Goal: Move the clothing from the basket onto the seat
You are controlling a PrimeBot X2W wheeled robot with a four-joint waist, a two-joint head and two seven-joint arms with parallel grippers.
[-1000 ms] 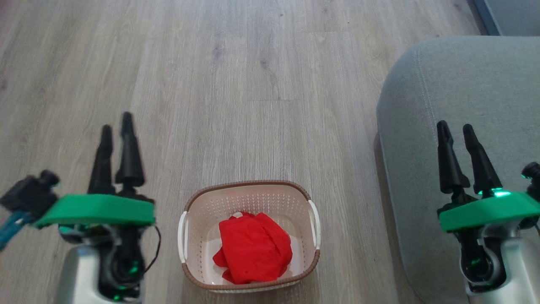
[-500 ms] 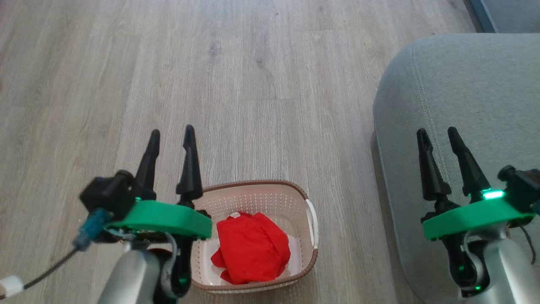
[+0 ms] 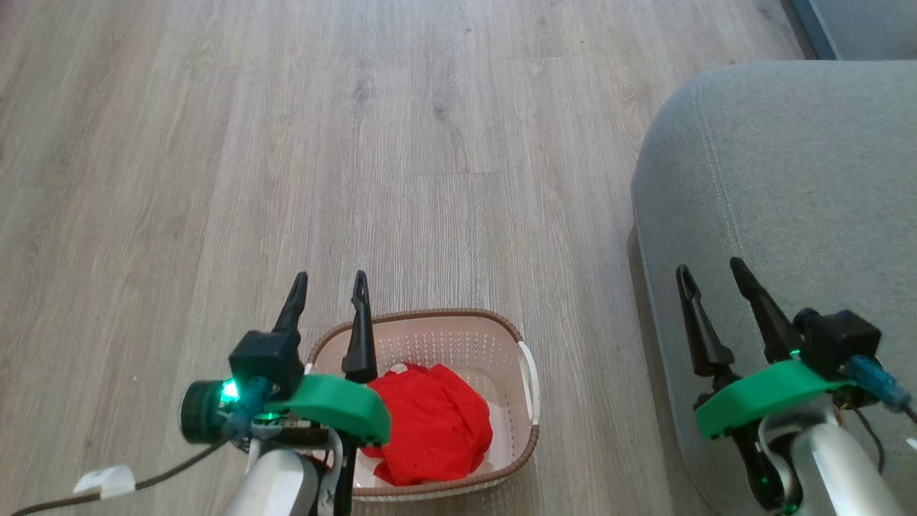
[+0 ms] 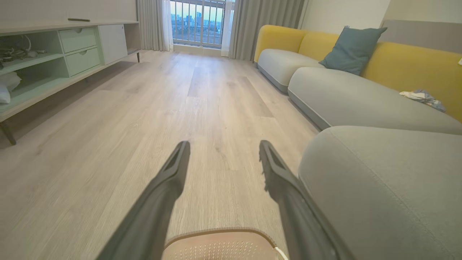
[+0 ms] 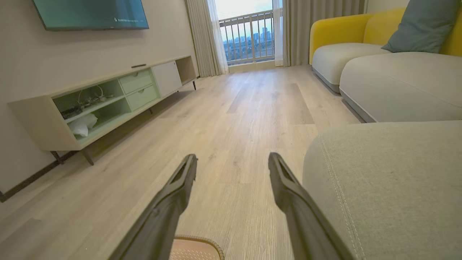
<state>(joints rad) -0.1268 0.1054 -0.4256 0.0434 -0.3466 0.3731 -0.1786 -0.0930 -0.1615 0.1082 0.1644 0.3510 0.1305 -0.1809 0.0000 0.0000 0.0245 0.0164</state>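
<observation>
- L gripper (image 3: 330, 276) has swung in from the robot's left: 1 s ago it hung over bare floor (image 3: 358, 143) well left of the basket (image 3: 458, 313). Now its fingers rise across the basket's rear-left rim in head view.
- R gripper (image 3: 711, 266) has drifted inward and lower in head view since then. It sits over the near-left edge of the seat (image 3: 788, 179).
- Basket, seat and clothing (image 3: 430, 423) are in the same spots as before.
- Both claws are released: jaws spread wide, nothing between the fingers. In each wrist view, floor shows through the gap.
- Clothing: crumpled red bundle lying inside the basket, toward its front-centre, w/ a bit of white trim at the top. The L wrist's green plate (image 3: 337, 405) hides the bundle's left edge in head view. L fingers point away from it.
- Basket stands on the wood floor, near the seat's left side, w/ a strip of floor between them.
- L wrist view: the basket's brown rim shows at the bottom edge between the fingers and the seat is at right. Beyond are a yellow-backed sofa (image 4: 397, 61) w/ a blue cushion (image 4: 352, 48), and a sideboard (image 4: 54, 54) at left.
- R wrist view: a corner of the basket rim shows at the bottom, and a wall TV (image 5: 90, 12) is top left.
</observation>
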